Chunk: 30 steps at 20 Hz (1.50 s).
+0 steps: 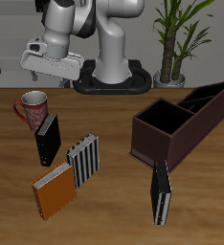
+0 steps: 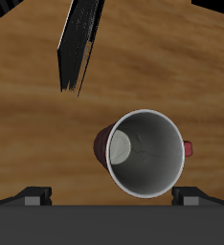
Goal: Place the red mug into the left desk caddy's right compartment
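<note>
The red mug point(image 1: 33, 107) stands upright on the table near the back, its white inside showing. In the wrist view the red mug point(image 2: 143, 153) is seen from above, its handle point(image 2: 188, 148) sticking out sideways. My gripper point(image 1: 49, 69) hangs above the mug and a little farther back, open and empty. In the wrist view my gripper point(image 2: 112, 196) shows only its two fingertips point(image 2: 37, 194), spread wide, with the mug beside their line. The left desk caddy point(image 1: 186, 124), a dark maroon box, stands far across the table from the mug. Its squarish compartment point(image 1: 165, 117) is empty.
A black book point(image 1: 49, 139) stands just in front of the mug and also shows in the wrist view point(image 2: 80, 43). A striped book point(image 1: 83, 158) and an orange book point(image 1: 55, 189) stand nearer the front edge. Another black book point(image 1: 160, 191) stands in front of the caddy.
</note>
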{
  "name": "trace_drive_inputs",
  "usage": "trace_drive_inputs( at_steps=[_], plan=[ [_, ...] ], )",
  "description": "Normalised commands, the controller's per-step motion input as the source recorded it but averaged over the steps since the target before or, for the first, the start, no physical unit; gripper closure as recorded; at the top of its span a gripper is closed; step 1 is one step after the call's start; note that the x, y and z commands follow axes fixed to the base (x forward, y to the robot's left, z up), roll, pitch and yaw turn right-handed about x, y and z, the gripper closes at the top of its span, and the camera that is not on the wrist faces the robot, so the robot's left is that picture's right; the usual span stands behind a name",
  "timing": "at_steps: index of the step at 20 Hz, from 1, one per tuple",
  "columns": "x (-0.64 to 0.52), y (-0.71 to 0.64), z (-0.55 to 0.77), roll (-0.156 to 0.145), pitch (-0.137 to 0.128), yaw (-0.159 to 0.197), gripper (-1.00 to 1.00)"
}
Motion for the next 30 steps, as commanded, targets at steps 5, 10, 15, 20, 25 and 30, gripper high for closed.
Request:
trace_drive_inputs(
  at_steps=[5,10,15,20,25,30],
  plan=[
    [0.15,-0.11,-0.15,-0.011,0.012,0.005,-1.00],
    [0.16,-0.11,-0.24,-0.026,0.045,-0.020,-1.00],
    [0.09,0.04,-0.21,0.008,0.034,-0.002,-1.00],
    [0.13,0.03,-0.33,0.007,0.064,-0.008,-1.00],
    [0.14,-0.05,-0.37,-0.014,0.066,-0.037,1.00],
    [0.12,-0.08,-0.23,-0.009,0.039,-0.040,1.00]
  ],
)
